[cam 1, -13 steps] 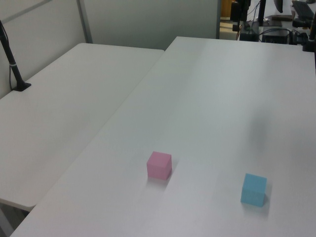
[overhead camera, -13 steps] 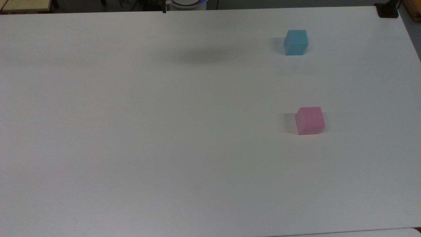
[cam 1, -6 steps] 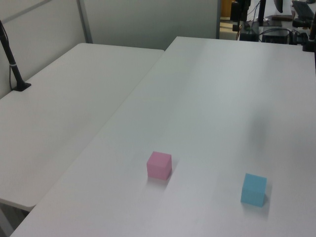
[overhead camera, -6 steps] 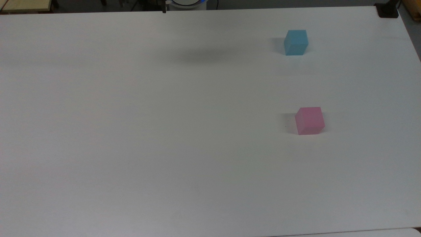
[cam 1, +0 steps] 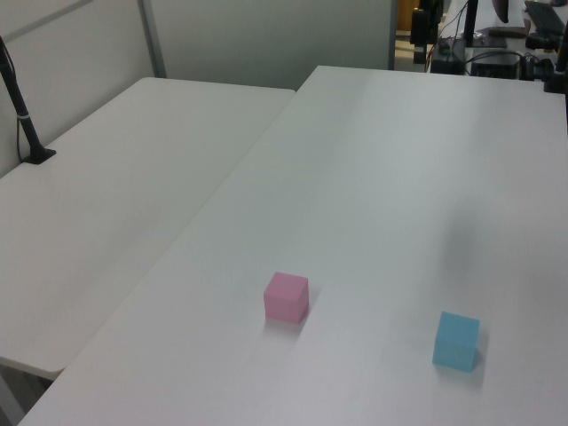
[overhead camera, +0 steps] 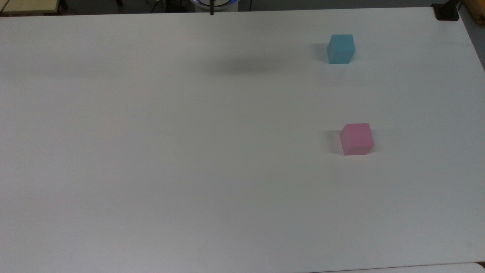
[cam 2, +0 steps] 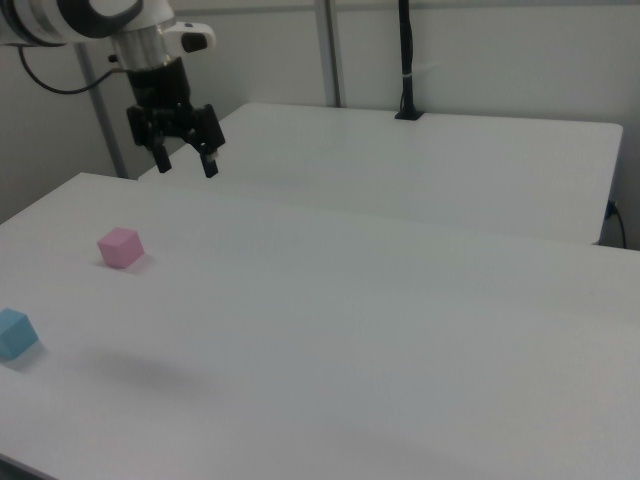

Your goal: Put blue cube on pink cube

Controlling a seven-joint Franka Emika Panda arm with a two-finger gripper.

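Only the gripper (cam 2: 184,160) moved a bit, sliding along the table's (overhead camera: 151,151) far edge; fingers wide, holding nothing. Blue cube (overhead camera: 341,48) sits apart from pink cube (overhead camera: 356,138), both untouched. Pickup not started.

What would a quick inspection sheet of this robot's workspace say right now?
Surface: white table, bare apart from two cubes; a second white table adjoins it.
Job's things: blue cube and pink cube rest apart on the table, not stacked.
Clutter: nothing seen.
Grippers: gripper hangs in the air above the table, jaws open, holding nothing.
Cables: a dark cable loops by the arm.
Surroundings: black post on the second table; grey partition walls.
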